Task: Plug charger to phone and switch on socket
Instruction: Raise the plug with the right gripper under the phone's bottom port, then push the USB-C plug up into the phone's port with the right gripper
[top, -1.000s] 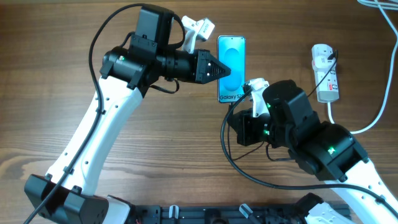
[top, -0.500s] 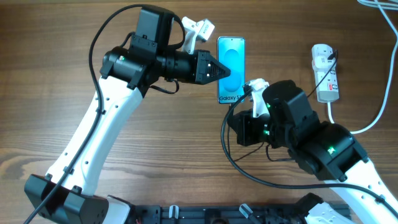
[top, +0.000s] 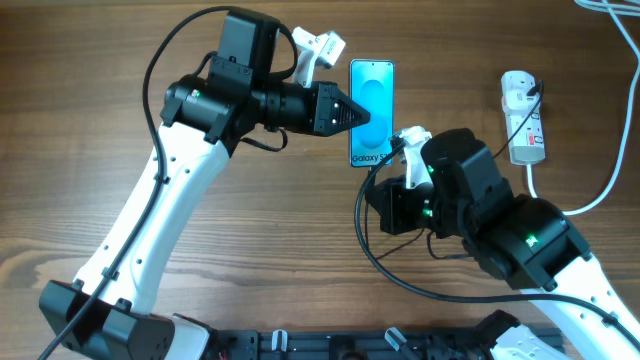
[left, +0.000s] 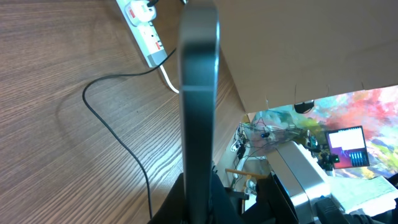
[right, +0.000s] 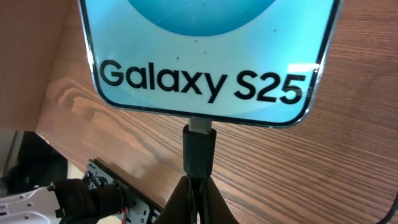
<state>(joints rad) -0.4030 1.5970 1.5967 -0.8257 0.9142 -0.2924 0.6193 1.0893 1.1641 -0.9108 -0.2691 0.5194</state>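
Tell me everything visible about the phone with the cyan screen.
The slim rectangular cyan-screened phone faces up in the overhead view, with black "Galaxy S25" lettering at its near end, rounded corners and a dark glossy edge. The left claw clamps one long edge. A small dark charger plug, held by the right claw, sits at its bottom-edge port. It does not touch the wooden table.

The phone (left: 199, 93) stands edge-on, a dark upright slab from twelve to six o'clock, pinched at its lower end by the left gripper (left: 198, 200). At eleven o'clock a white power strip (left: 144, 31) lies on the wooden table (left: 50, 143). A thin black cable (left: 118, 130) curves from beside it toward seven o'clock.
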